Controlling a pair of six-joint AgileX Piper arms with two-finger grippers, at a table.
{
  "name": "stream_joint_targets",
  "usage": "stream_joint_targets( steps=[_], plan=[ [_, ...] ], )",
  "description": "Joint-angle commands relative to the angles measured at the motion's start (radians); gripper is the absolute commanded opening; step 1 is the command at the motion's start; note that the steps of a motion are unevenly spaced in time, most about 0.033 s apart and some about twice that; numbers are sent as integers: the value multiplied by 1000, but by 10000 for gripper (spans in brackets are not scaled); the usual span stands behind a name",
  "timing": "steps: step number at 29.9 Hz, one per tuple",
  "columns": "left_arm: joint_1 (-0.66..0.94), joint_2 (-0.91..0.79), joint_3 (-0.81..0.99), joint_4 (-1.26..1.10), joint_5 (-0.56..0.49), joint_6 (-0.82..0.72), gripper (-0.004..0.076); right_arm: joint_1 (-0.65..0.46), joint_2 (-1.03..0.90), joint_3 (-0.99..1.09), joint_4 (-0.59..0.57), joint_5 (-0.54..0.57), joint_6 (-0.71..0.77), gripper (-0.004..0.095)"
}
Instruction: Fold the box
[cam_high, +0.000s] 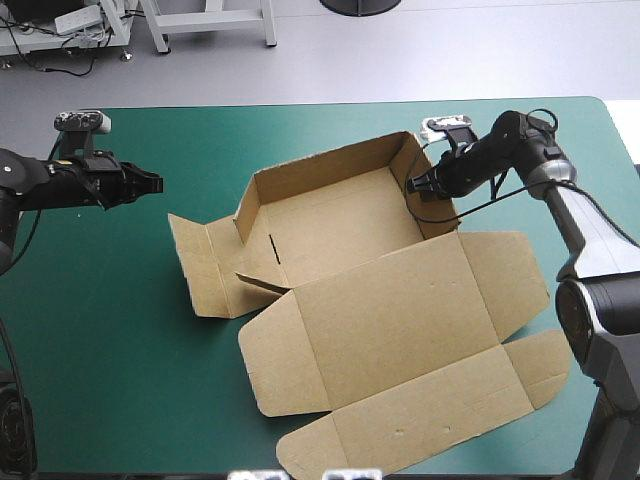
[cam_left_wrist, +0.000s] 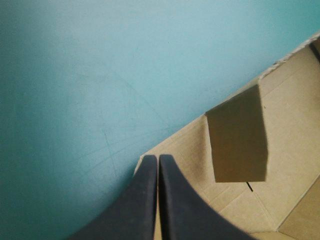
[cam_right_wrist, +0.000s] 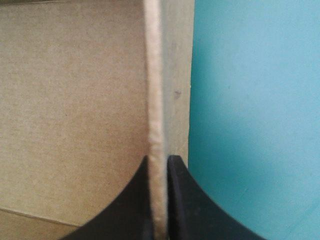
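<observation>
The brown box (cam_high: 340, 235) sits mid-table as an open tray, with its back and right walls raised. Its lid (cam_high: 400, 310) lies flat toward the table's near edge. My right gripper (cam_high: 415, 184) is shut on the top edge of the right wall (cam_right_wrist: 155, 100), which runs straight out between the fingers. My left gripper (cam_high: 155, 184) hovers over the teal-green cover left of the box, shut and holding nothing. In the left wrist view the left gripper (cam_left_wrist: 158, 159) points at the flat side flap (cam_left_wrist: 190, 145) and a small raised corner tab.
A flat side flap (cam_high: 205, 262) of the box spreads on the cover at the left of the tray. The lid's end flaps (cam_high: 520, 365) reach toward the near right corner of the table. Bare teal-green cover (cam_high: 100, 320) lies at the left and along the back.
</observation>
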Motion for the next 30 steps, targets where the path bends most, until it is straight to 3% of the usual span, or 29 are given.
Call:
stream_joint_targets(
  steps=[1, 10, 17, 30],
  plan=[
    [-1, -5, -30, -83, -59, -21, -3, -19, -112, -111, 72, -19, 19, -18],
    [2, 49, -30, -240, -213, -23, -3, -94, -184, -387, 7, 130, 69, -18],
    [121, 51, -47, -549, -235, 64, -3, -157, -223, -499, -61, 199, 104, -18],
    [208, 188, -152, -758, 185, 111, -3, -176, -314, -539, 53, 155, 120, -18]
  ],
)
